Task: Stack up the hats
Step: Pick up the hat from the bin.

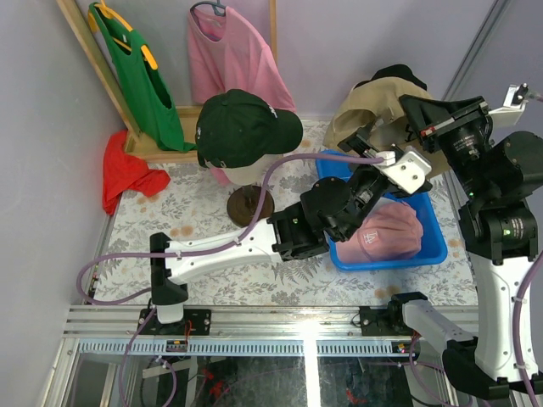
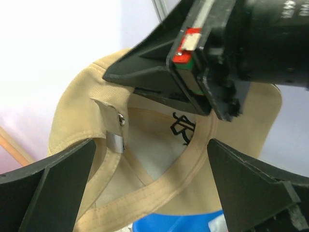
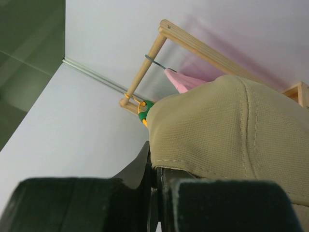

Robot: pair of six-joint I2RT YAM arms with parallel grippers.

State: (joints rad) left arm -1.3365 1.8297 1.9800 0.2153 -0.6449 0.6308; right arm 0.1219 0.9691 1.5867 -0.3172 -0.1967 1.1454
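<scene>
Aloft, right end effector [image 3: 155, 180] clamps the stitched, woven tan cap [image 3: 236, 125]; left end effector [image 2: 150, 147] gapes released.

tan cap [image 1: 373, 106]: plain khaki, paler stitching, black logo thread inside. 
green cap [image 1: 242, 123]: very dark green, small white mark at side. 
pink cap [image 1: 382, 231]: dusty pink, white logo. 
black hat [image 1: 403, 75]: plain black. 
bin [image 1: 431, 246]: bright blue. 
tablecloth [image 1: 195, 212]: white, grey floral print, few brownish spots. 
green shirt [image 1: 140, 89]: on yellow hanger [image 1: 149, 56]. 
pink shirt [image 1: 229, 59]: plain. 
cloth [image 1: 123, 174]: red. 
head [image 1: 246, 173]: cream. 
base [image 1: 250, 205]: dark brown. 
left arm [image 1: 212, 253]: white link, black joints. 
cable [image 1: 339, 155]: mauve.
</scene>
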